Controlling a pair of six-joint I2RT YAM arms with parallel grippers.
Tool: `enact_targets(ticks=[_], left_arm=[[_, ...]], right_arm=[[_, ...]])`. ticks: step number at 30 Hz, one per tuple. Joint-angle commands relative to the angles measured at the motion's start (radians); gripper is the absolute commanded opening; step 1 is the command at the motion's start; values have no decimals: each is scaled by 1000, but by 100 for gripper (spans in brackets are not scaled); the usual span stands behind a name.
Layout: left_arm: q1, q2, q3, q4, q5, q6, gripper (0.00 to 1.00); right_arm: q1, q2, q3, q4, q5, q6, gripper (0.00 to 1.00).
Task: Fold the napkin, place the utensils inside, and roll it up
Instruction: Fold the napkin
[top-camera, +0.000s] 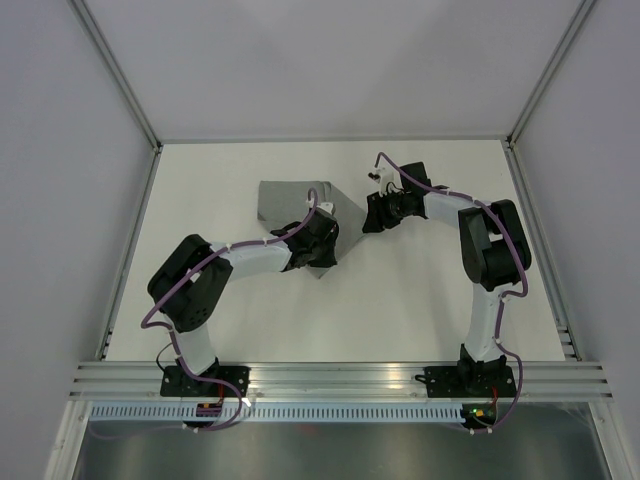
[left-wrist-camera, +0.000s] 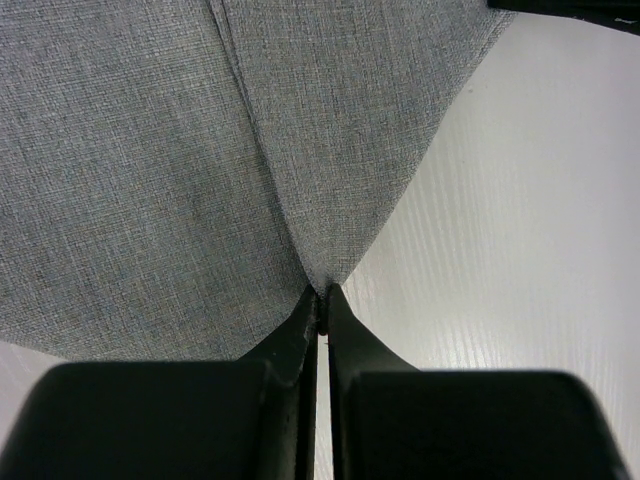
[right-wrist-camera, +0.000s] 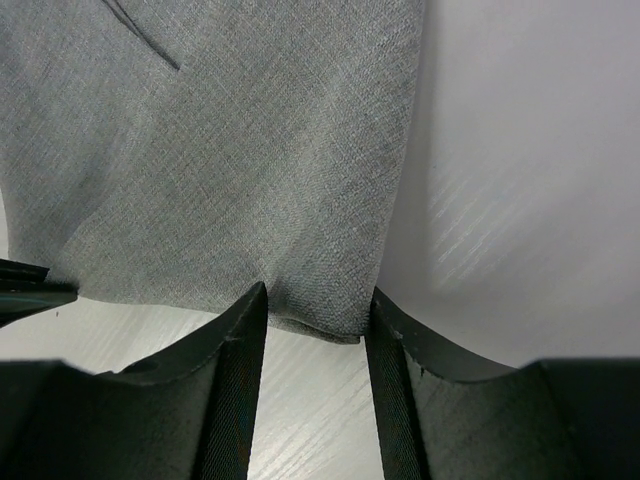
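Observation:
The grey napkin (top-camera: 285, 200) lies partly folded on the white table, left of centre at the back. My left gripper (top-camera: 316, 243) is over its near part and is shut on a napkin corner, with the cloth (left-wrist-camera: 200, 180) pinched at the tips of the gripper (left-wrist-camera: 322, 293). My right gripper (top-camera: 373, 217) is at the napkin's right corner. In the right wrist view the gripper (right-wrist-camera: 318, 292) is open, and the edge of the napkin's corner (right-wrist-camera: 250, 170) lies between its fingers, not clamped. No utensils are in view.
The white table (top-camera: 250, 320) is closed in by pale walls at the left, right and back. Aluminium posts run up from the back corners. A metal rail (top-camera: 340, 380) carries both arm bases along the near edge.

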Motion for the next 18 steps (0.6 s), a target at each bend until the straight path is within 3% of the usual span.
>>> enact_targets(ticks=[1,18], left_arm=[[-5,-3,-2,15,-3,32,2],[-5,-6,1,-10,-29,39,2]], right_arm=[[5,-42,26,44,-33,5,49],[0,32,101,-7,-42,-7,52]])
